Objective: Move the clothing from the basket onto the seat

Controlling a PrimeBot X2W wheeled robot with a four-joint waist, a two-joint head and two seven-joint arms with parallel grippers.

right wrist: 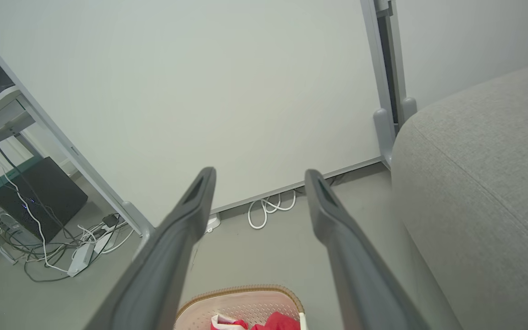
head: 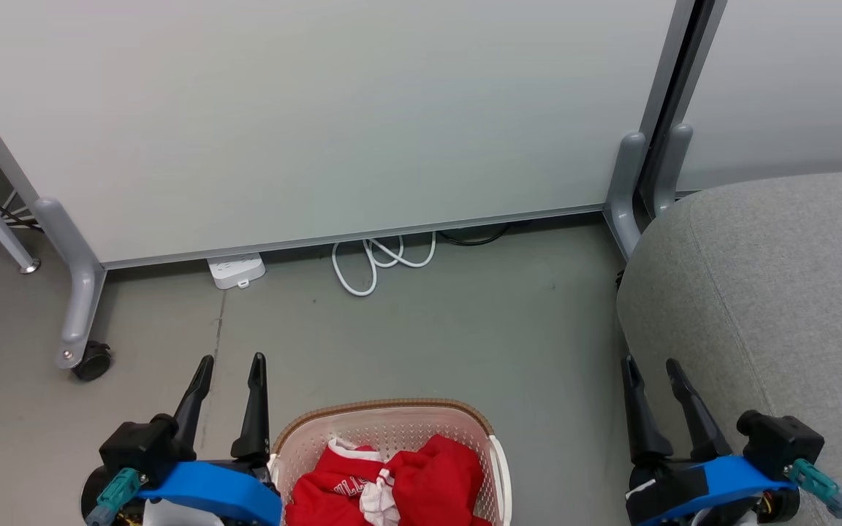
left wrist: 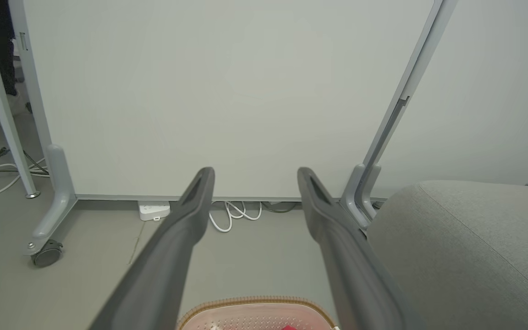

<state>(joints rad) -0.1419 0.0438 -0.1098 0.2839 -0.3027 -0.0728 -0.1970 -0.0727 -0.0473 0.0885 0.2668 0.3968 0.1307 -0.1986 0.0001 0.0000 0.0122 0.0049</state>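
Near, between my left gripper [head: 232, 361] and right gripper [head: 649, 361]: clothing [head: 406, 482] in laundry basket [head: 384, 403], nearer left; seat [head: 772, 292] right. Both wide, empty.

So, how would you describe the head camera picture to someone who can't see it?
Red clothing lies heaped in a pink basket on the floor at bottom centre, between the robot's open, empty left gripper and right gripper. A grey seat rises at the right; a pale partition stands behind, a white cable looped at its foot.
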